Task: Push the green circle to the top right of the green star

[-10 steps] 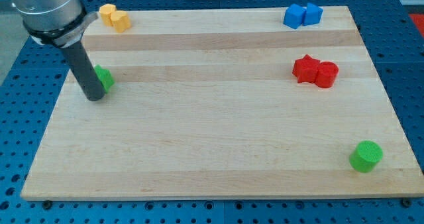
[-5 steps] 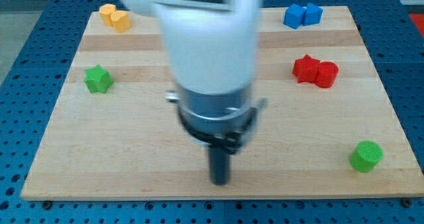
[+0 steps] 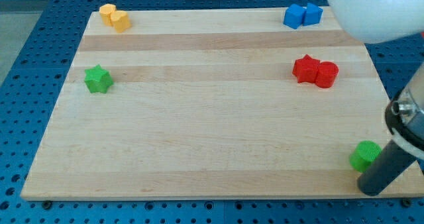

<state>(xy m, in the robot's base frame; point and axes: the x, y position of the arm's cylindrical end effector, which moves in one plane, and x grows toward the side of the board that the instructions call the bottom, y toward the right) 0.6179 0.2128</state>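
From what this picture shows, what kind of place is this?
Probably a robotics lab bench. A wooden board lies on a blue perforated table, with small coloured blocks such as the green star and green circle. My tip rests just below and right of that circle.

We swung my tip (image 3: 372,188) all the way from beside the green star (image 3: 98,79) at the view's left, through the board's bottom middle, over to the bottom right, landing right against the green circle (image 3: 364,155).
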